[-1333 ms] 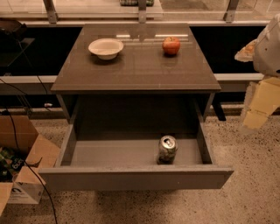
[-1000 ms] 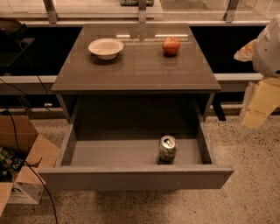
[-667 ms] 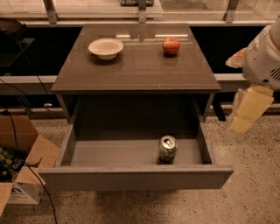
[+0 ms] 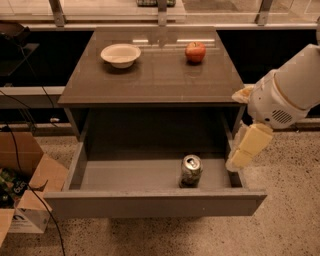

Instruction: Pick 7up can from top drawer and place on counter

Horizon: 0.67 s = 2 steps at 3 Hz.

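Observation:
The 7up can [image 4: 191, 170] stands upright in the open top drawer [image 4: 150, 202], toward its front right. The counter [image 4: 150, 75] is above it. My gripper [image 4: 246, 150] hangs from the white arm at the right, over the drawer's right wall, to the right of the can and apart from it. It holds nothing that I can see.
A white bowl [image 4: 120, 54] and a red apple [image 4: 195, 51] sit at the back of the counter. An open cardboard box [image 4: 25, 192] lies on the floor at the left. A pale ledge with metal posts [image 4: 160, 12] runs behind the cabinet.
My arm has swung in from the right edge toward the left and down, bringing the gripper to the drawer's right wall. The can has not moved.

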{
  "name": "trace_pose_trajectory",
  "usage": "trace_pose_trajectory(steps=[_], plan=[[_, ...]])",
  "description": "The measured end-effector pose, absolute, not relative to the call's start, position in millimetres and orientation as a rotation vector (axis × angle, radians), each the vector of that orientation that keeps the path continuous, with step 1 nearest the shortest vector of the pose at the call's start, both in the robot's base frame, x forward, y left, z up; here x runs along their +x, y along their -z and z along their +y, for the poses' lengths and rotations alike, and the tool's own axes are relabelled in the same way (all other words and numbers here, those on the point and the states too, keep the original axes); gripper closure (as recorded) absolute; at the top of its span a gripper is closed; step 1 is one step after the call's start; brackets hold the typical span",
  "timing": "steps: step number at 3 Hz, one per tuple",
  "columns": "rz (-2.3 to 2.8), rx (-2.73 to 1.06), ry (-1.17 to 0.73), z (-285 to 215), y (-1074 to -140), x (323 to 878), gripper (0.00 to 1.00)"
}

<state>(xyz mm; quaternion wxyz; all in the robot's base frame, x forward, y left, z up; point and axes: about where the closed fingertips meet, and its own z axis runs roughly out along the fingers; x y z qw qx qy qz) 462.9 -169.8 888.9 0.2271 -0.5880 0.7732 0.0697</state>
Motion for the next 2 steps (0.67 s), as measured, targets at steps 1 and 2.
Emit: trace_pose_trajectory(steps=[1, 2], plan=[[2.127, -1.618, -0.197, -168, -888, 464, 0.00], [2.149, -1.604, -0.217, -160, -877, 467, 0.00]])
